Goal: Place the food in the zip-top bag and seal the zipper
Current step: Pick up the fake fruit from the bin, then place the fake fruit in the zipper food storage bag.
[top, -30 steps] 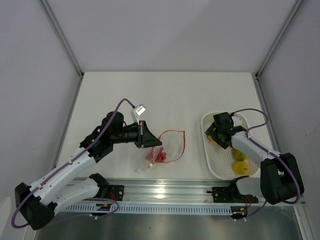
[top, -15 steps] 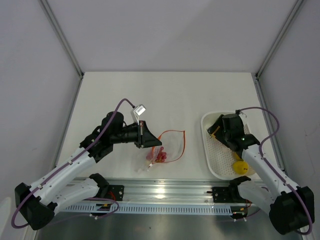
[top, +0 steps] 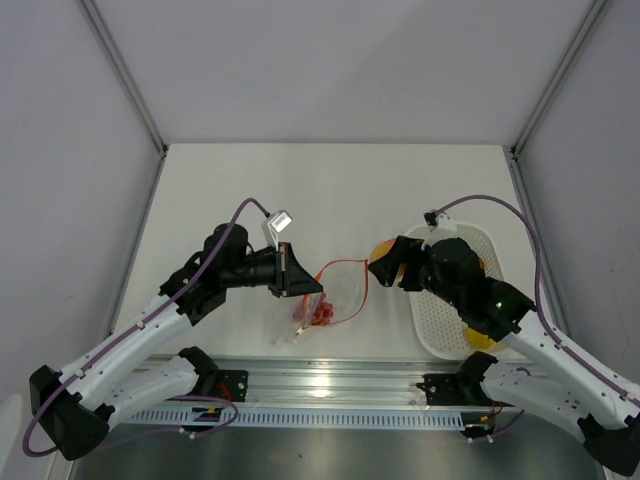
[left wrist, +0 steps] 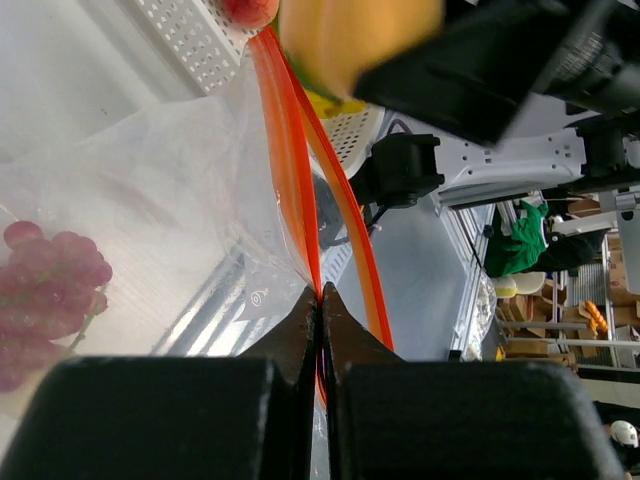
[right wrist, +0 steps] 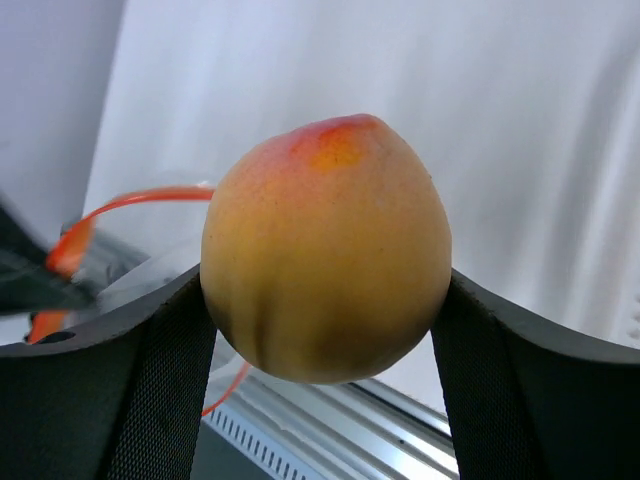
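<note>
Pinching one lip of the zipper (left wrist: pixel 292 190), the left pincer (left wrist: pixel 318 300) has its tips pressed together on the orange-red strip. It holds that edge up off the surface (top: pixel 300 190). The likely reason is to keep the bag (top: pixel 340 296) gaping: with one lip lifted, the strip bows into an open loop rather than lying flat and shut.

The bag sits in the middle of the surface, between the two arms, with its clear body slumped down at the near left. The red cluster (top: pixel 318 316) already lies inside, low against the closed end.

The mouth opens to the right and a little far, toward the right arm. The bag's long axis runs from the closed near-left end up to that far-right opening. That is the line along which anything has to enter.

The right pincer (top: pixel 384 268) is clamped on the peach (right wrist: pixel 325 245), one pad on each flank, with the blushed tip up in the wrist view. The fruit hangs off the surface just beside the right edge of the loop, left of the tray (top: pixel 440 335). It seems lined up with the opening so it can go straight in.

A yellow fruit (top: pixel 481 338) remains on the tray's near end. By my reading the filling is partway done and the sealing is not yet started.
</note>
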You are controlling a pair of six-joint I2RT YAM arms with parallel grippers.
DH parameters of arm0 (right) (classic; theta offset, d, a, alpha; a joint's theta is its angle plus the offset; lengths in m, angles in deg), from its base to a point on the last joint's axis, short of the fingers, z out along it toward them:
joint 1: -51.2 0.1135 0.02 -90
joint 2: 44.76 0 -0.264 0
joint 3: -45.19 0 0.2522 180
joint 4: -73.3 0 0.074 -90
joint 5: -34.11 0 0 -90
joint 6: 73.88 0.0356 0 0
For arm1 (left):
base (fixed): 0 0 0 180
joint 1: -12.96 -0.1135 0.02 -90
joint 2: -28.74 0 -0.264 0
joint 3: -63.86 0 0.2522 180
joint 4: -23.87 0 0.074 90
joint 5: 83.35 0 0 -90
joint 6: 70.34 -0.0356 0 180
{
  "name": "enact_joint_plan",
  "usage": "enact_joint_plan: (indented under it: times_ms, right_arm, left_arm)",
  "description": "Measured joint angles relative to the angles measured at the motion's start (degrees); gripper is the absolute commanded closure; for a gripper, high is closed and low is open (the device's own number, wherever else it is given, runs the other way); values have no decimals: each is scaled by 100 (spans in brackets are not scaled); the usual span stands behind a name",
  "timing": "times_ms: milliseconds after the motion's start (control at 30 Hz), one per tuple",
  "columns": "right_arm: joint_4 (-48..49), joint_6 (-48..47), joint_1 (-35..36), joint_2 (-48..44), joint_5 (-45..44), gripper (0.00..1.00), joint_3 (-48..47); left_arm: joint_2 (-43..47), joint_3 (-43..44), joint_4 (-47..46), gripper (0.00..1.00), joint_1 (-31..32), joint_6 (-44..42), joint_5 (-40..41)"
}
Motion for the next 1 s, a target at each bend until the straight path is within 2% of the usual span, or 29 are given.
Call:
enact_joint_plan:
  times_ms: [233, 400, 533, 633, 667, 1000]
  right_arm:
    - [501, -492, 1735, 293, -225, 59, -404]
    - [732, -789, 2328, 767, -343, 51, -570]
    - [704, -896, 2455, 1182, -501, 33, -750]
    - [651, -916, 2476, 1351, -654, 5, -817]
    - [643, -911, 2496, 1368, -688, 1, -824]
    - [389, -885, 2551, 1373, -1193, 1, -828]
  left_arm:
    - [15, 0, 74, 99, 0, -2, 50]
    - [28, 0, 103, 99, 0, -2, 68]
    - [50, -2, 278, 99, -9, -59, 195]
    - [66, -2, 363, 99, -2, -101, 249]
    - [66, -2, 369, 99, -2, -103, 256]
    - [131, -2, 321, 99, 0, -103, 249]
